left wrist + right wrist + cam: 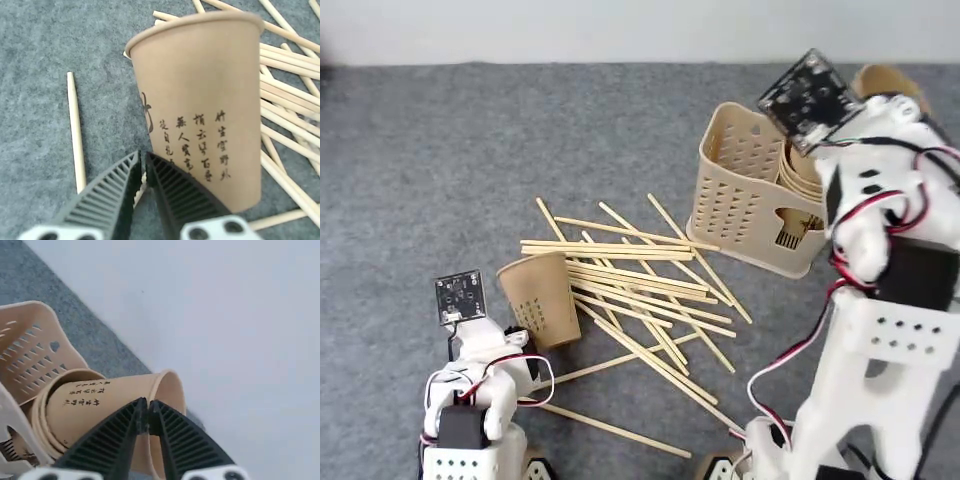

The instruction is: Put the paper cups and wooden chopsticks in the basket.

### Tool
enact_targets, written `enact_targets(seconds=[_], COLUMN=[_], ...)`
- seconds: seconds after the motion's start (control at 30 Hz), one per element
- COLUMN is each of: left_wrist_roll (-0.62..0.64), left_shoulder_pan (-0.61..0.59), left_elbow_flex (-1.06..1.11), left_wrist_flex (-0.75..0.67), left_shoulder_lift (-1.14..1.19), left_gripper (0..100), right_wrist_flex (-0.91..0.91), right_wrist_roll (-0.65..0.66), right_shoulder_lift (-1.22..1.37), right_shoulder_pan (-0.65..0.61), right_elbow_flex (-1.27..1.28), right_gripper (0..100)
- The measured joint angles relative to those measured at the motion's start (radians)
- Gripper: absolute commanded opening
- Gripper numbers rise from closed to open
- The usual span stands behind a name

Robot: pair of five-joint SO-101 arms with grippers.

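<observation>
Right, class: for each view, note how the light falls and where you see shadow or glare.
High view: even light, faint shadows under the chopsticks. Left wrist view: paper cup softly lit, no glare. Right wrist view: bright wall, basket darker inside.

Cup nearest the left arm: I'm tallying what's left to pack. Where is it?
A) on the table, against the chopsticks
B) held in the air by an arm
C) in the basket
A: the cup lies on the table against the chopsticks, apart from the basket, just beyond the shut left gripper.
</observation>
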Motion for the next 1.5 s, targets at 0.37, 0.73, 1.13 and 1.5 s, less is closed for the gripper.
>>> enact_targets(seconds=[0.37, 0.73, 1.13, 1.5], left_wrist_roll=[0.0, 0.0, 0.0, 0.0], left_shoulder_pan=[0.0, 0.0, 0.0, 0.0], left_elbow_flex=[0.0, 0.0, 0.0, 0.0], left_wrist_flex=[0.0, 0.0, 0.0, 0.0], left_shoulder_lift=[0.0, 0.0, 0.0, 0.0], left_gripper=[1, 1, 1, 1], right_wrist_flex=[0.126, 0.486, 0.388, -0.133], right_wrist_roll=[-0.023, -0.431, -0.799, -1.017], right_shoulder_lift=[0.0, -0.038, -0.038, -0.038], right_shoulder_pan=[-0.091, -0.347, -0.586, -0.707], right_elbow_flex=[0.0, 0.0, 0.196, 0.497], right_gripper=[20.6, 16.2, 16.2, 16.1])
